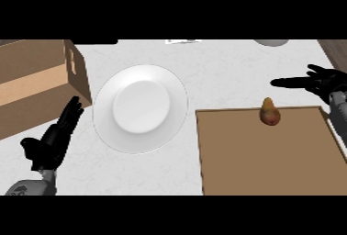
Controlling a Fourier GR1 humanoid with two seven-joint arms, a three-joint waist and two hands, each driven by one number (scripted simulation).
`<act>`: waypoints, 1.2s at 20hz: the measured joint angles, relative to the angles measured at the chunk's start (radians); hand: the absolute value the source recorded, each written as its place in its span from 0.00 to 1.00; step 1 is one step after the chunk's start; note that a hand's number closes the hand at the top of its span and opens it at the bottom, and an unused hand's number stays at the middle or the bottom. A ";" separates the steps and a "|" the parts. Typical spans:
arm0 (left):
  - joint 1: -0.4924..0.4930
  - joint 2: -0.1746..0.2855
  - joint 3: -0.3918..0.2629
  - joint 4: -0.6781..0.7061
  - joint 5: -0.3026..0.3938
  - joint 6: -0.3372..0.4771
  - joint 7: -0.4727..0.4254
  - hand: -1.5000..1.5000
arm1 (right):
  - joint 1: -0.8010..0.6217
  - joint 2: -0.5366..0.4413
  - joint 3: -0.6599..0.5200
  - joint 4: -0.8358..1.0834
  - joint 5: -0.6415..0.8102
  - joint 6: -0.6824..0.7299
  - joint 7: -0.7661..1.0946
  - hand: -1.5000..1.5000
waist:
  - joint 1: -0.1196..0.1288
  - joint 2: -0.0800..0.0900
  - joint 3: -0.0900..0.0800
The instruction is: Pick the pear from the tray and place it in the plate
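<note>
While the pear point(269, 111) lies far back on the tray point(271, 160), right robot hand point(320, 83) spread wide, apart beyond it.

Open counter point(227, 75) lies beyond the tray point(271, 158); a box point(34, 87) flanks the plate point(107, 89).

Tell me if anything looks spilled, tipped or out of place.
Nothing stands out. The pear sits whole at the tray's far edge, the plate lies flat left of it, and nothing is spilled. The left hand and right hand are open, clear of the pear.
</note>
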 measured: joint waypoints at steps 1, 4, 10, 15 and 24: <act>0.005 -0.003 -0.002 -0.005 -0.002 0.002 0.000 0.50 | 0.004 -0.015 0.003 0.000 -0.018 0.056 0.020 0.00 | 0.001 0.000 0.000; 0.010 -0.001 0.002 -0.003 -0.003 -0.007 -0.003 0.50 | -0.003 -0.043 0.005 0.009 -0.063 0.185 0.077 0.00 | 0.005 0.001 0.000; 0.014 -0.005 0.018 0.004 -0.012 -0.021 -0.022 0.50 | -0.039 -0.055 -0.019 0.079 -0.114 0.324 0.146 0.00 | 0.010 0.003 0.001; -0.001 -0.020 0.016 -0.004 -0.029 -0.020 -0.002 0.50 | -0.062 -0.033 -0.008 0.149 -0.105 0.383 0.155 0.00 | 0.013 0.004 0.001; 0.007 -0.035 0.029 -0.003 -0.047 -0.033 -0.002 0.50 | -0.051 0.000 0.005 0.214 -0.096 0.492 0.144 0.00 | 0.010 0.003 0.001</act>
